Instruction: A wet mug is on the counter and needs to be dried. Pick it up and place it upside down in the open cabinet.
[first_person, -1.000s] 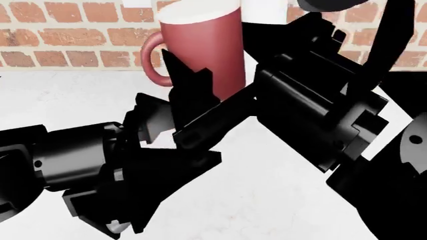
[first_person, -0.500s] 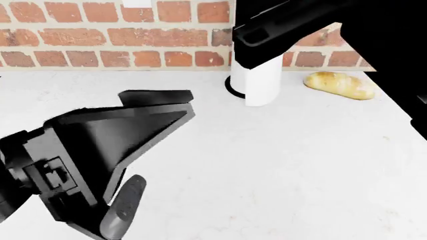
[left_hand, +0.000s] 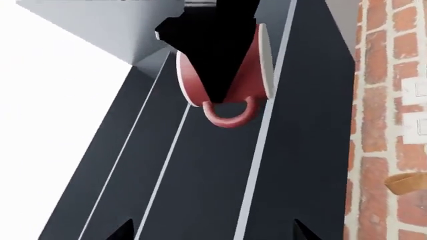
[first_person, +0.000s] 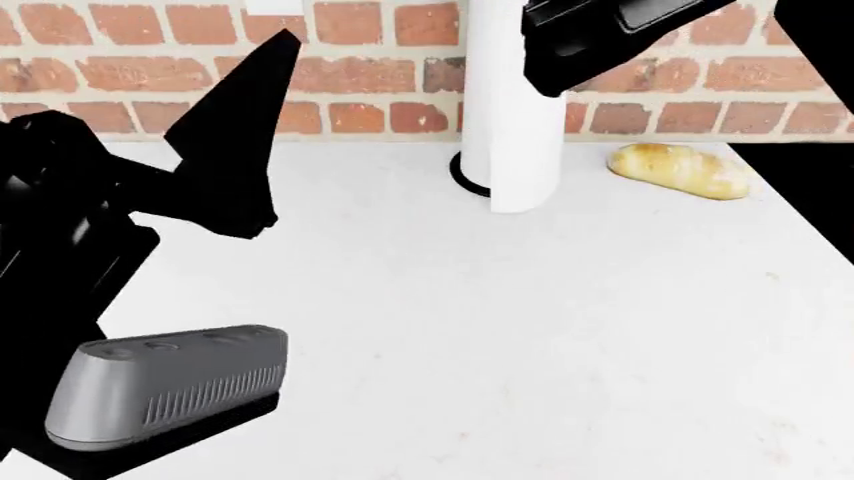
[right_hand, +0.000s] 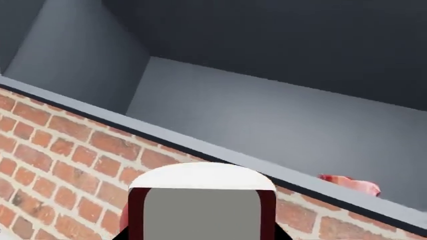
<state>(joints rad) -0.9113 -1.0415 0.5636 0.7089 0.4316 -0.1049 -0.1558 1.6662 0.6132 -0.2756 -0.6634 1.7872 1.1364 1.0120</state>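
Mug lifted off the counter, in front of the open cabinet

The mug (left_hand: 257, 65) is up in the air, not on the counter (first_person: 534, 330). In the left wrist view it lies on its side against the dark panels of the cabinet (left_hand: 200, 190), with its loop handle free. The right gripper (left_hand: 217, 75) crosses its middle as a black shape and seems to pinch the wall of the mug, though the fingers themselves are not clear. In the right wrist view the white rim of the mug (right_hand: 200, 180) is just under the grey open inside of the cabinet (right_hand: 267, 115), in front of the brick wall (right_hand: 60, 150). The left gripper (left_hand: 213, 232) is spread wide and holds nothing. On the counter, the paper-towel roll (first_person: 514, 150) stands at the back edge, and a bread loaf (first_person: 681, 170) lies near it toward the back right corner.
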